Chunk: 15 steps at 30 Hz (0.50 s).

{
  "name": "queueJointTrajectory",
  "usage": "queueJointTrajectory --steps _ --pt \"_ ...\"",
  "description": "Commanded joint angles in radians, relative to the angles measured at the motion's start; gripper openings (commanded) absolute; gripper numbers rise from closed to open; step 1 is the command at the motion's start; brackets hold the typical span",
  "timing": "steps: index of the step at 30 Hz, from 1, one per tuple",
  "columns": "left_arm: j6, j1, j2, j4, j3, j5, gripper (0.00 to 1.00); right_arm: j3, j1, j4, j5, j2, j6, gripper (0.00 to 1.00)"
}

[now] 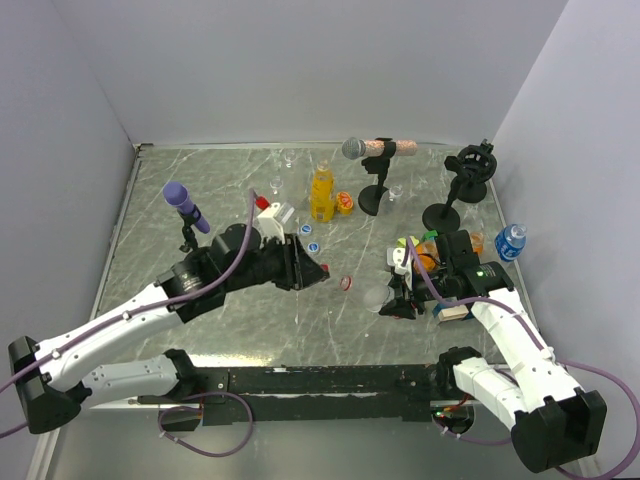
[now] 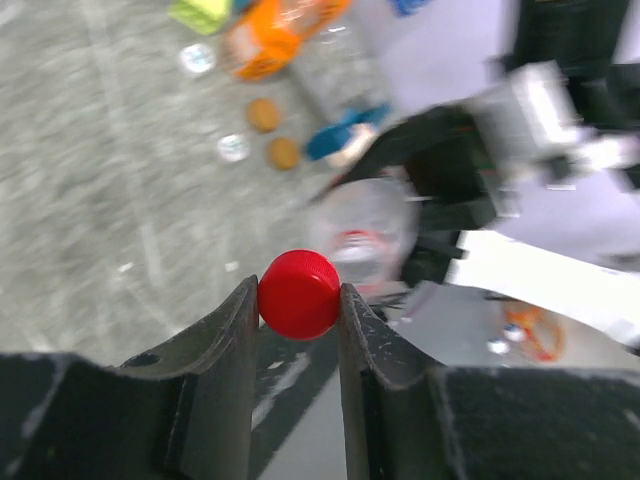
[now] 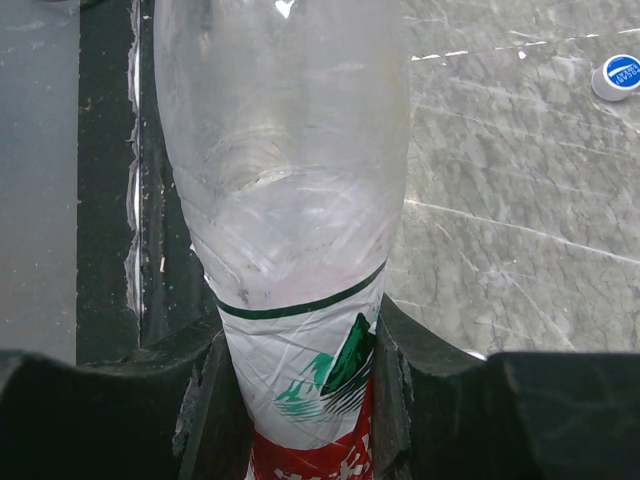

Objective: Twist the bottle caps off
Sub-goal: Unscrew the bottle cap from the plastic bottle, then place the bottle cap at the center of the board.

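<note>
**Fingers gripping on both arms: red cap (image 2: 299, 294) left, clear bottle (image 3: 290, 190) right**

Left gripper (image 2: 299, 305): both fingers were pressed against the red cap, one on each side. The cap sat at the very tips and touched nothing else. The left wrist view was blurred beyond the cap.

Right gripper (image 3: 300, 400): the fingers were clamped around the clear bottle at its red, white and green label, touching it on both sides. The bare upper body of the bottle ran out past the fingertips.

Top view: the two grippers faced each other near the middle of the table (image 1: 220, 180). The bottle lay roughly level in the right gripper and pointed toward the left one. Cap and bottle were apart, with a clear gap between them. A small red piece (image 1: 347, 283) lay on the table under that gap; I could not tell whether it was a cap or a ring.

Other items noted:
- Juice bottle (image 1: 321, 192), yellow-orange, stood upright toward the far side.
- Small blue-labelled bottle (image 1: 510, 242) was at the right edge of the table.
- Two blue caps (image 1: 306, 229) lay loose just beyond the left gripper.
- Purple microphone (image 1: 185, 207) was far left, and a grey-headed microphone (image 1: 352, 149) was on a stand far centre.
</note>
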Motion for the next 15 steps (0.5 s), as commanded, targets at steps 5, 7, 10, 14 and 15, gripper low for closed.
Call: queueJointTrajectory --steps 5,7,10,14,15 --pt "0.056 0.016 0.097 -0.079 -0.12 -0.221 0.01 0.001 0.003 0.02 -0.04 0.001 -0.019 0.31" --pt "0.07 0.016 0.133 -0.056 -0.132 -0.301 0.01 0.001 0.003 0.02 -0.04 0.001 -0.019 0.31" --pt "0.113 0.036 0.211 -0.007 -0.143 -0.407 0.01 0.001 0.003 0.022 -0.038 0.001 -0.018 0.31" --pt "0.153 0.107 0.359 0.039 -0.114 -0.465 0.01 -0.001 0.003 0.023 -0.037 0.0 -0.015 0.31" --pt "0.162 0.122 0.39 0.051 -0.103 -0.47 0.01 -0.001 0.003 0.023 -0.034 -0.002 -0.016 0.31"
